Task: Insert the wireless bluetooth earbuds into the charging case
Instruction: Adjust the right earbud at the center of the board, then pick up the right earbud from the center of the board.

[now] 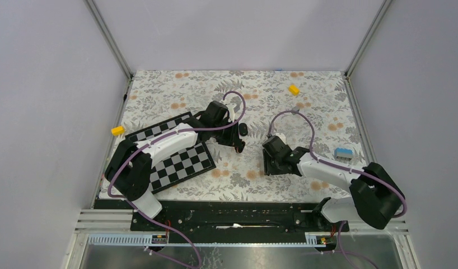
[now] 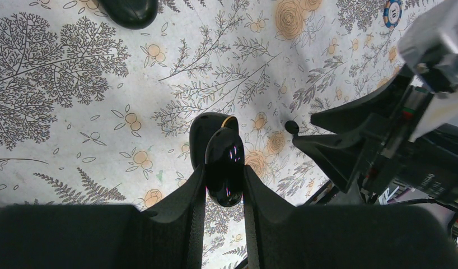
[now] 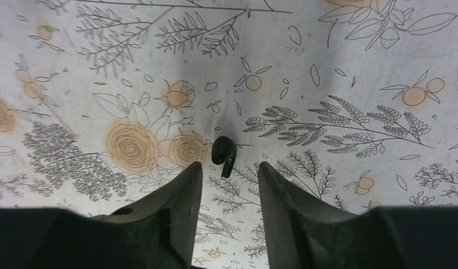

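In the left wrist view my left gripper (image 2: 224, 171) is shut on the charging case (image 2: 224, 162), a glossy black pebble held well above the cloth. Its other half (image 2: 207, 130) stands open behind it, with an orange edge showing. One tiny black earbud (image 3: 223, 152) lies on the floral cloth just beyond the tips of my right gripper (image 3: 229, 166), which is open and touches nothing. The same earbud (image 2: 292, 127) also appears in the left wrist view, to the right of the case. From above, the left gripper (image 1: 237, 143) and the right gripper (image 1: 270, 162) are close together at mid-table. No second earbud is in view.
A dark rounded object (image 1: 243, 130) lies just behind the left gripper. A chessboard (image 1: 179, 159) lies at the left under the left arm. Yellow blocks sit at the far right (image 1: 294, 89) and the left edge (image 1: 118, 130). A blue item (image 1: 342, 153) sits at the right, and a poker chip (image 2: 392, 11) lies nearby.
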`<state>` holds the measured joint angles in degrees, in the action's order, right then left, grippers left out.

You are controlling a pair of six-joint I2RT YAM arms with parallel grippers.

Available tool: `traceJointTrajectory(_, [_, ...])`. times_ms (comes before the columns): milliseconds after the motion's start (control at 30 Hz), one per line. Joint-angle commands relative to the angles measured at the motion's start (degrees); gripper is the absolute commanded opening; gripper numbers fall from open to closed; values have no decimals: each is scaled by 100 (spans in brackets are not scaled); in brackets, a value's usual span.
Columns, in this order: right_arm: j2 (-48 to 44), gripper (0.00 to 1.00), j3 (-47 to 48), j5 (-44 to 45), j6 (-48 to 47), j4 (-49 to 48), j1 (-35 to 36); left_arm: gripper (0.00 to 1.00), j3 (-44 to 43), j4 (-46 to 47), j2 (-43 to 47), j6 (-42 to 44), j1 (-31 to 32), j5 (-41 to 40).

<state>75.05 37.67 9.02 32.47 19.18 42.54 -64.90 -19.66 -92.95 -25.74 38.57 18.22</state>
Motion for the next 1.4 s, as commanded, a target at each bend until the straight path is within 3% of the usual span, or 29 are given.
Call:
traceJointTrajectory(0, [343,46,274,103,48,-156,-5,0,-168,141,112,49,-16,-41])
traceJointTrajectory(400, [896,42,552,-26,-160,-207,-2,0,-244,108,16,102,-16,-44])
traceJointTrajectory(667, [1102,25,649,-72,-214,-187,12,0,-258,103,-19,60,-16,-4])
traceJointTrajectory(767, [1079,26,620,-84,-209,-185,22,0,-255,103,-30,60,-16,-4])
traceJointTrajectory(900, [951,36,576,-42,-238,-138,75,0,-257,105,-58,47,-18,13])
traceJointTrajectory(1100, [1033,37,606,120,-302,15,214,0,-315,103,-143,34,-16,52])
traceJointTrajectory(1367, [1239,21,638,161,-316,22,342,0,-339,105,-152,42,-17,35])
